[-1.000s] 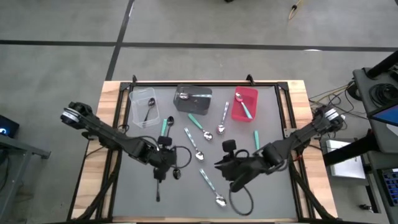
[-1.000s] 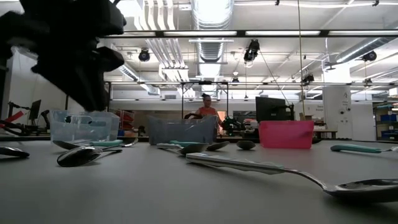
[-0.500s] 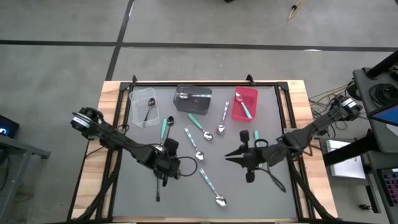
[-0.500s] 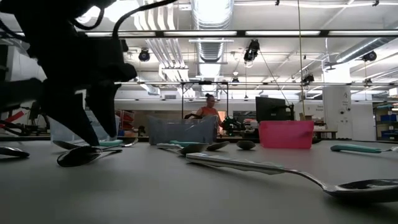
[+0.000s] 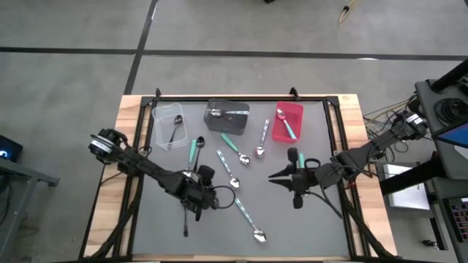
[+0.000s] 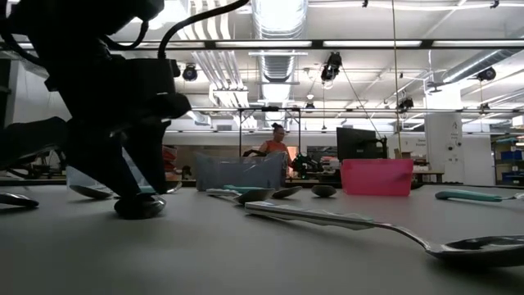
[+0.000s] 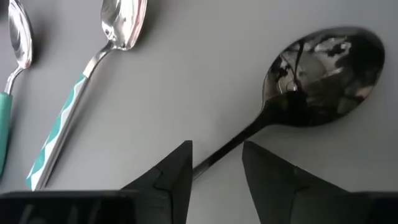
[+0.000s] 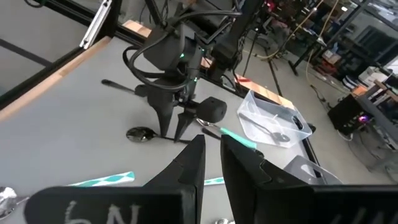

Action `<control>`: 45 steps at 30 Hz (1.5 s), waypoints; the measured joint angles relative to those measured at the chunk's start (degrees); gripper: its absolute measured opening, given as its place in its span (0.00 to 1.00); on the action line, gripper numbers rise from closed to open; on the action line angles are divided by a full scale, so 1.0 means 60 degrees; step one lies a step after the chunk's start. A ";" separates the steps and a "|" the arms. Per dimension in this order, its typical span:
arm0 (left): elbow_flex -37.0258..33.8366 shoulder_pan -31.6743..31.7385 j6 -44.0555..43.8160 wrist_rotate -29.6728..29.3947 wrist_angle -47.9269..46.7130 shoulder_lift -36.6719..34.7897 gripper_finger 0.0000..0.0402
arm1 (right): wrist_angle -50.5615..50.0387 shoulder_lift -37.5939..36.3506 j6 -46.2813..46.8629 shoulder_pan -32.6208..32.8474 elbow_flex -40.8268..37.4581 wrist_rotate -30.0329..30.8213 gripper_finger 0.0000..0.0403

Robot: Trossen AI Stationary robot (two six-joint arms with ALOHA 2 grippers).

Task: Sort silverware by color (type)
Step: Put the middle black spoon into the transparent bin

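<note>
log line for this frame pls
left claw: open, astride black spoon handle on table | right claw: shut, empty, raised mid-table | bins: clear bin one black spoon

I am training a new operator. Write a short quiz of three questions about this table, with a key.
1. True or false: the left tool has its open fingers either side of the black spoon handle.
2. The clear bin holds: A) one dark spoon; B) three spoons; C) nothing.
3. Fill in: the red bin spoon has a ___ handle.
Key: 1 true; 2 A; 3 teal.
</note>
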 joint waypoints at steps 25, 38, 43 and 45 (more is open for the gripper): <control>-0.0004 0.0420 0.1016 0.0961 0.0889 0.0499 0.02 | -0.0013 -0.0003 0.0121 -0.0047 -0.0003 0.0010 0.11; -0.0115 0.0463 -0.0156 0.0637 0.0801 -0.1483 0.01 | 0.0147 0.0008 0.0125 -0.0074 -0.0003 0.0012 0.11; -0.0305 0.0478 -0.0400 -0.0101 0.0391 -0.2499 0.00 | 0.0226 0.0012 0.0129 -0.0171 -0.0003 0.0002 0.11; -0.0392 0.0478 -0.0430 -0.0327 0.0214 -0.2947 0.00 | 0.0390 0.0065 0.0136 -0.0227 -0.0003 -0.0033 0.11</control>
